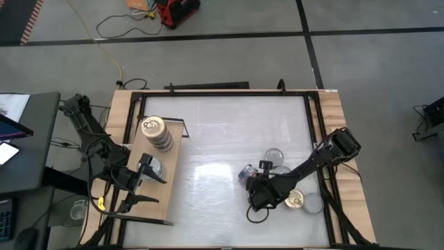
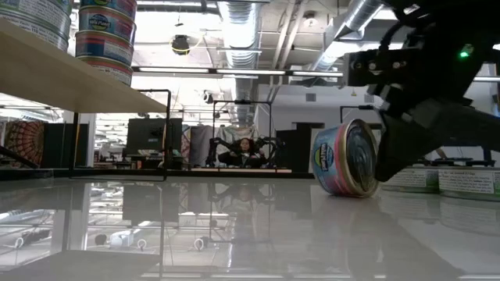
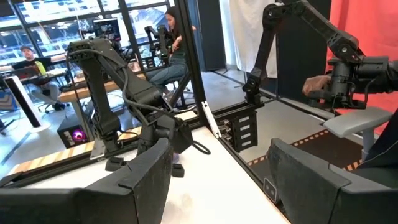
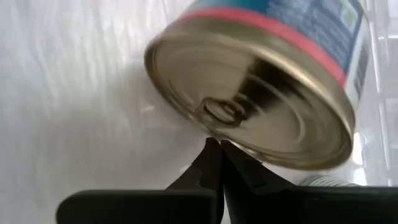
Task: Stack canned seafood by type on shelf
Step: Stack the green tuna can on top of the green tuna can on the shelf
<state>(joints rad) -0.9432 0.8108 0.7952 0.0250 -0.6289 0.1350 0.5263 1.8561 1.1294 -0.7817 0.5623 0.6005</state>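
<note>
Shelf (image 1: pixel 158 201) on bench's (image 1: pixel 229 132) left edge, carrying a stacked pile (image 1: pixel 155 132). Left hand (image 1: pixel 142 186) waiting above it, half-wide, holding nothing. Tin (image 2: pixel 346 158) tipped on edge, right hand (image 4: pixel 219 148) pinched shut against its rim, seemingly to right it.

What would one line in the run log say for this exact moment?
right hand: shut, tips at tipped-up tin, not holding | left hand: open, empty, over shelf | gold-top stack: on shelf

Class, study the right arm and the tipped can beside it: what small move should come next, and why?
Probably open the right end effector. Its fingers are shut, tips touching, against the gold top of the can, which stands tilted on its edge on the table. Nothing is held, so the jaws must spread before any grip.
</note>
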